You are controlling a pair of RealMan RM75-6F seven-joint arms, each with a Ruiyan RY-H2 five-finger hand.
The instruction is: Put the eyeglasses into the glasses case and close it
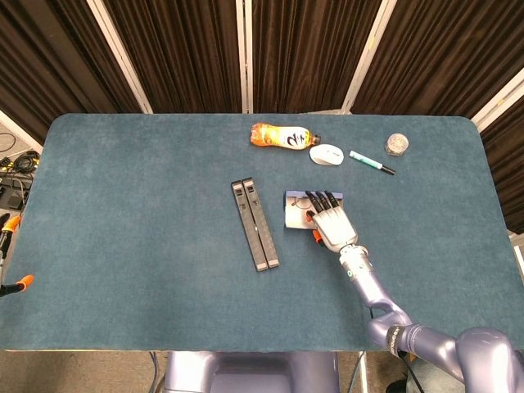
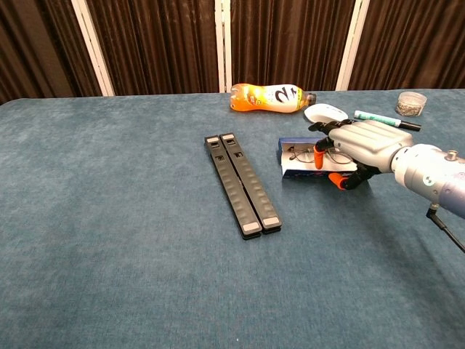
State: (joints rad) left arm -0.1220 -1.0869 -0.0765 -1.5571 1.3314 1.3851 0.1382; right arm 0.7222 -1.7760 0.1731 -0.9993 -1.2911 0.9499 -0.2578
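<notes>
Directly under fingers [image 2: 328, 129]: eyeglasses [image 2: 304, 154].

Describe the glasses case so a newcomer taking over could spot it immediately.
Start from the orange drink bottle lying at the table's far edge and come toward the robot, past the white mouse. The glasses case is the small open blue-and-white box there, with the right robot hand over it. Unlike the two long black bars to its left, it is short and holds eyeglasses.
</notes>
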